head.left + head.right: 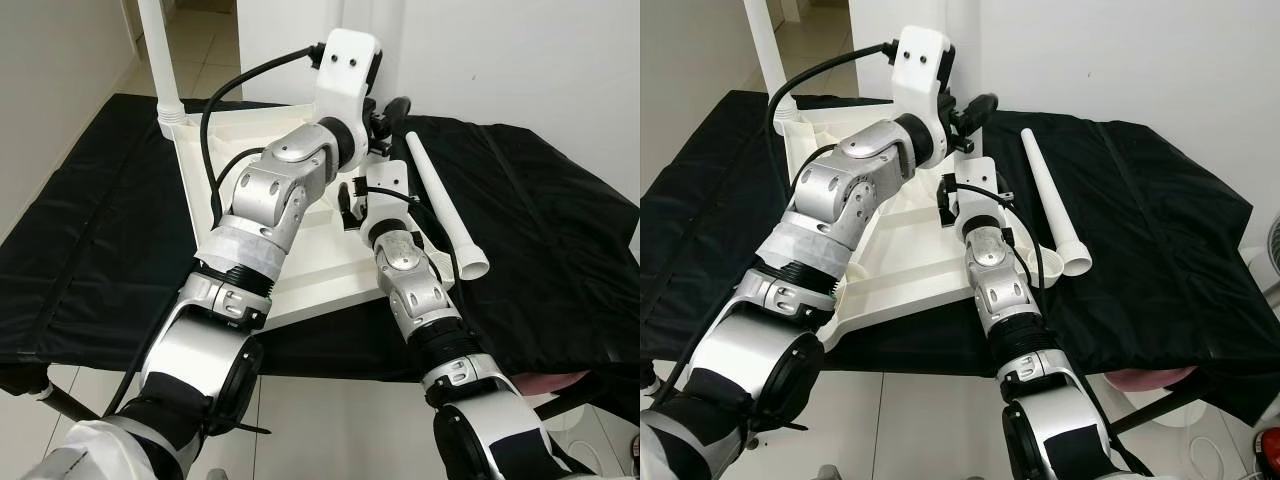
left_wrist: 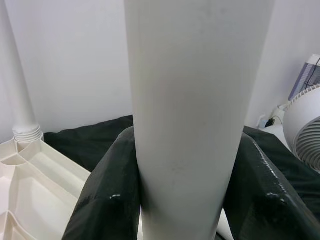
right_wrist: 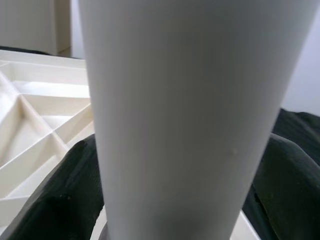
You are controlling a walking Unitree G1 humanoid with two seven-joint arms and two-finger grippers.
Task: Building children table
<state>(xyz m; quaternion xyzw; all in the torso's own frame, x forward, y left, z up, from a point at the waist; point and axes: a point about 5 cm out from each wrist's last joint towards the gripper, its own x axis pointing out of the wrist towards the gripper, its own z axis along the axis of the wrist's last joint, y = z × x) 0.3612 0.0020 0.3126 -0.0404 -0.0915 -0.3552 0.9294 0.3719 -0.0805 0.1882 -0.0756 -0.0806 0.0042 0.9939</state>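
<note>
The white table top (image 1: 330,275) lies upside down on a black cloth, ribs facing up. One white leg (image 1: 158,60) stands fitted at its far left corner. A second white leg (image 1: 446,208) lies loose on the cloth to the right. A third white leg (image 2: 185,110) stands upright at the top's near right part, mostly hidden behind my left wrist in the eye views. My left gripper (image 1: 392,115) is shut on it higher up, its black fingers (image 2: 102,200) on both sides. My right gripper (image 1: 352,195) is shut on the same leg (image 3: 175,115) lower down, near the table top.
The black cloth (image 1: 560,230) covers a wide low surface with a white wall behind. A doorway with tiled floor (image 1: 205,45) opens at the far left. A white fan (image 2: 305,125) stands beyond the cloth's right end. Tiled floor (image 1: 330,430) lies below the near edge.
</note>
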